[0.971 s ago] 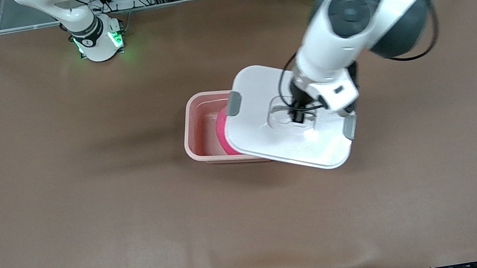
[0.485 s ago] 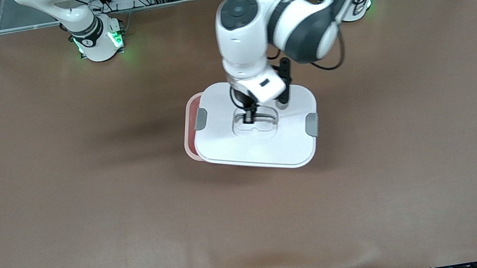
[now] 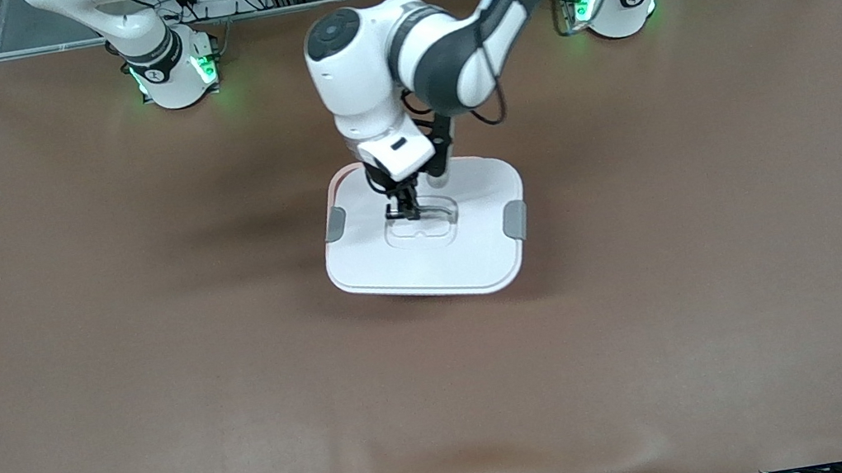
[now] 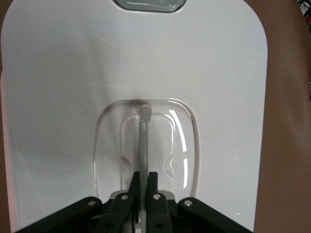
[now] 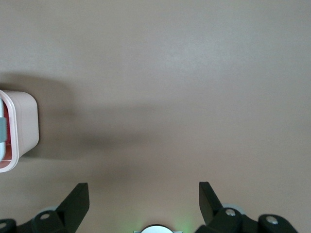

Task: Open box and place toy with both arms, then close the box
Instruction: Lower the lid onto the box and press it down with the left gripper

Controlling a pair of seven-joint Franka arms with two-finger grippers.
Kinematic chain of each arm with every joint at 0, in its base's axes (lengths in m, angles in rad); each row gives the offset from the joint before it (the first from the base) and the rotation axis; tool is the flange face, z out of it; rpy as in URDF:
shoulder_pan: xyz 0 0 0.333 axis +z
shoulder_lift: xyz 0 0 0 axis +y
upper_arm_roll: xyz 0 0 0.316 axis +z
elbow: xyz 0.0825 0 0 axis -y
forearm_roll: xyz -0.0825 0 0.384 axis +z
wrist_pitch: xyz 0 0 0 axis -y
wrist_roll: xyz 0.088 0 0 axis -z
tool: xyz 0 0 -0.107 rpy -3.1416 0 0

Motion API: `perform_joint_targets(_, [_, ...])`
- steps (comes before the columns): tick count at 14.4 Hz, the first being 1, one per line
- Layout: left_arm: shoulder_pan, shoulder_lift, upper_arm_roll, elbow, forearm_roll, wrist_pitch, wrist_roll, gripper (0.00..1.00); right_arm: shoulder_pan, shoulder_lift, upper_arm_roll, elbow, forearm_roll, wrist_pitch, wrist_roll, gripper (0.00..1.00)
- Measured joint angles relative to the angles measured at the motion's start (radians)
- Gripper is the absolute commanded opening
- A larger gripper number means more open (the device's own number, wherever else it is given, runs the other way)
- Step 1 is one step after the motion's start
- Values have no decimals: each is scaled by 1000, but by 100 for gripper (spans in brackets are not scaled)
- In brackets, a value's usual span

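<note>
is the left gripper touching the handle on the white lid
Touching. The left wrist view shows the left gripper with fingers closed on the lid's grey handle, no gap.

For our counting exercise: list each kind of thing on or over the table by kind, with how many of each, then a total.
Box: 1
Lid: 1
Grey clips: 2
Handle: 1
Grippers, left on the handle, right waiting over bare table: 2
Total: 7

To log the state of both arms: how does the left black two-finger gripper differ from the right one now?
The left gripper is shut on the thin grey handle of the white lid; the right gripper is open and holds nothing. The left is over the pink box; the right waits over bare brown table. Both are black.
</note>
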Motion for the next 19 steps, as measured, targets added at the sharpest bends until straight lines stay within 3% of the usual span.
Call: perform_joint_targets(19, [-30,36,9,13,-35,-22,-109,0,5,-1,8,23,-38,-30,-4,100])
